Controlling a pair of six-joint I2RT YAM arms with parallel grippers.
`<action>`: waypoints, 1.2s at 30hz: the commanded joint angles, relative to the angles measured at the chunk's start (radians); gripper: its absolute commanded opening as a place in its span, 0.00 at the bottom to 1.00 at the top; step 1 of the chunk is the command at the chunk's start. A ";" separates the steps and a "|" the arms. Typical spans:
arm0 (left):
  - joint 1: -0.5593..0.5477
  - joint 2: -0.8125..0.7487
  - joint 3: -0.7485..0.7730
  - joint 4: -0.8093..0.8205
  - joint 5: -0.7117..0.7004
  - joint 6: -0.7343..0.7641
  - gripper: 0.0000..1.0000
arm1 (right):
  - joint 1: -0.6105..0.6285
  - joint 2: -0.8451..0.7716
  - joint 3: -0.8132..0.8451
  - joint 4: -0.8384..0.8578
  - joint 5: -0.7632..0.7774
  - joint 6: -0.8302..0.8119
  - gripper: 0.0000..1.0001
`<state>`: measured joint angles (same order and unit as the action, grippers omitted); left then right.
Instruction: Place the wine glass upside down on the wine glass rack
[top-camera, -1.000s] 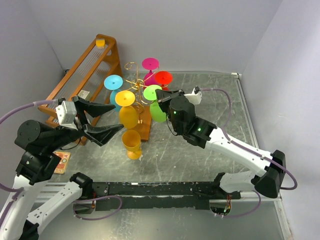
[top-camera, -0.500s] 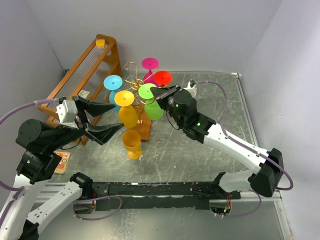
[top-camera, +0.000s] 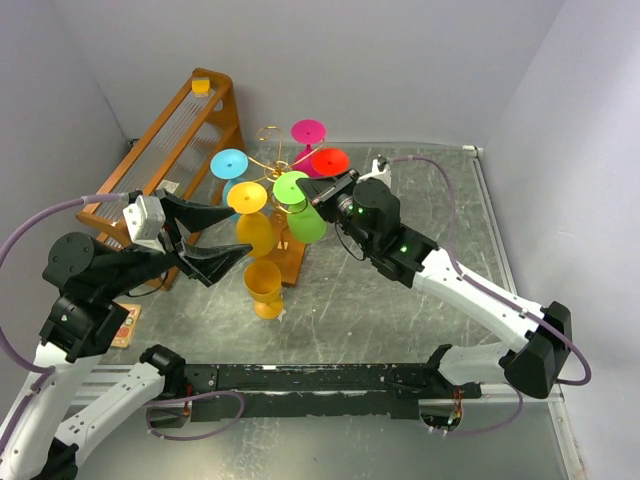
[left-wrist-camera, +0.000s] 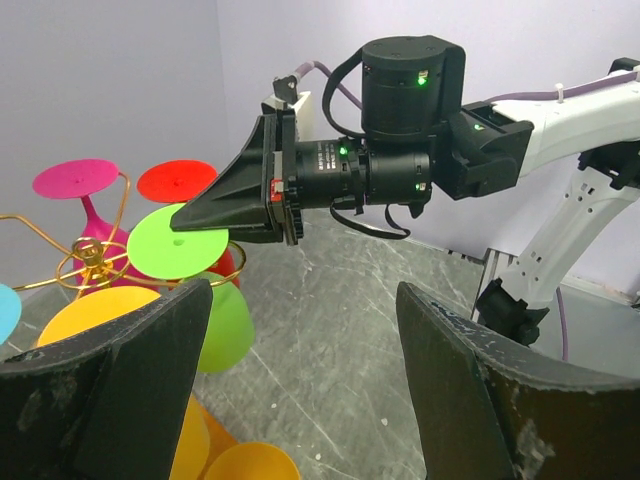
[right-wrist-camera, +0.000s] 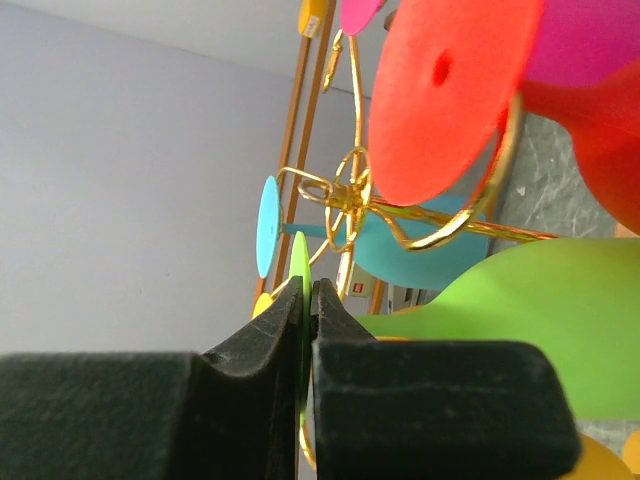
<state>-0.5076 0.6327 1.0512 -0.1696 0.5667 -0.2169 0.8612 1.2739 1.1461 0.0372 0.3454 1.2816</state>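
Observation:
The wine glass rack (top-camera: 272, 160) is a gold wire tree on an orange-brown base (top-camera: 291, 262). It also shows in the right wrist view (right-wrist-camera: 345, 195). Cyan, yellow, red and magenta glasses hang on it upside down. My right gripper (top-camera: 318, 196) is shut on the foot disc (right-wrist-camera: 300, 255) of the green wine glass (top-camera: 306, 222). That glass is inverted at a wire arm, bowl (right-wrist-camera: 520, 320) down; it also shows in the left wrist view (left-wrist-camera: 180, 243). My left gripper (top-camera: 238, 232) is open and empty, beside the yellow hanging glass (top-camera: 255, 235); in its own view (left-wrist-camera: 305, 290) nothing lies between its fingers.
An orange-yellow glass (top-camera: 264, 288) stands upright on the table in front of the rack's base. A slanted orange wooden shelf rack (top-camera: 170, 130) leans at the back left. A small card (top-camera: 125, 322) lies at the left edge. Grey walls close in on three sides.
My right gripper has carried the green glass a little left at the rack's arm. The rack and its glasses have shifted slightly. The left gripper has edged right.

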 joint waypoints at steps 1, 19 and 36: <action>-0.003 0.002 -0.007 0.007 -0.007 0.004 0.85 | -0.005 -0.035 0.005 -0.015 -0.044 -0.022 0.00; -0.004 0.000 -0.011 -0.003 -0.011 0.005 0.85 | -0.029 -0.065 -0.024 -0.001 -0.213 0.012 0.00; -0.004 0.000 -0.027 -0.050 0.079 0.083 0.87 | -0.033 -0.155 -0.093 -0.078 -0.102 0.025 0.00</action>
<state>-0.5076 0.6323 1.0203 -0.1844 0.5842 -0.1837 0.8364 1.1561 1.0687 -0.0090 0.1745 1.3052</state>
